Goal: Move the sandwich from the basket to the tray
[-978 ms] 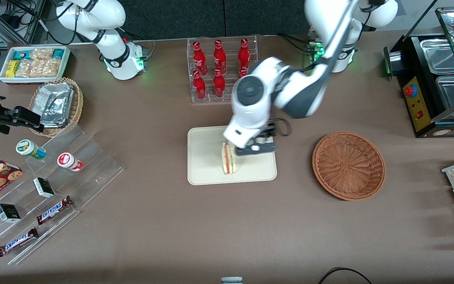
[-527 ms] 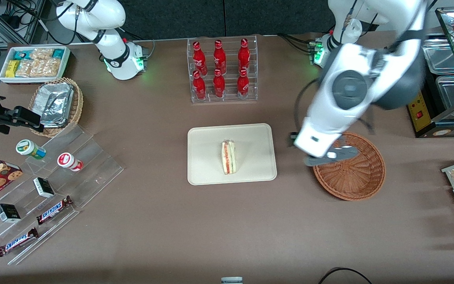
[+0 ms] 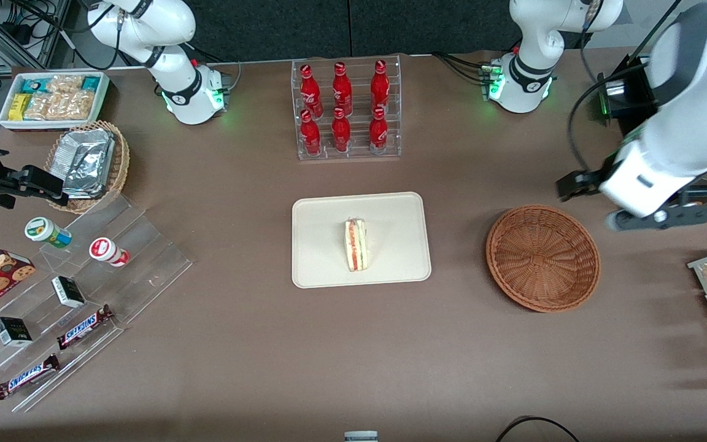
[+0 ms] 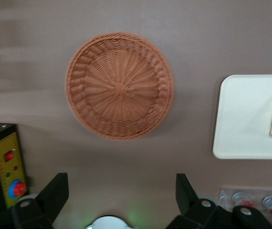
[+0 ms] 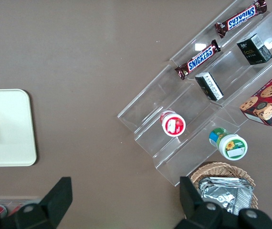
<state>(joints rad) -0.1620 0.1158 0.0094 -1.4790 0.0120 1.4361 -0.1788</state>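
The cream tray (image 3: 329, 270) carries the sandwich (image 3: 355, 245) near its middle, and the reddish-brown wicker basket (image 3: 542, 258) beside it holds nothing. The gripper (image 4: 119, 198) hangs high toward the working arm's end of the worktop, fingers (image 4: 55, 191) spread and holding nothing. With the placing seemingly done, the arm should retreat well above the basket, leaving the sandwich untouched.

My front camera hangs high and looks almost straight down on the whole brown worktop (image 3: 255, 368). The left wrist camera looks straight down from well above, past its claw (image 4: 121, 202), whose fingers stand wide apart, onto the round reddish-brown wicker basket (image 4: 120, 85) and one end of the flat cream rectangular tray (image 4: 250, 117). The right wrist camera also faces down, from similar height. All three views share that tray (image 3: 361, 239) (image 5: 7, 127).
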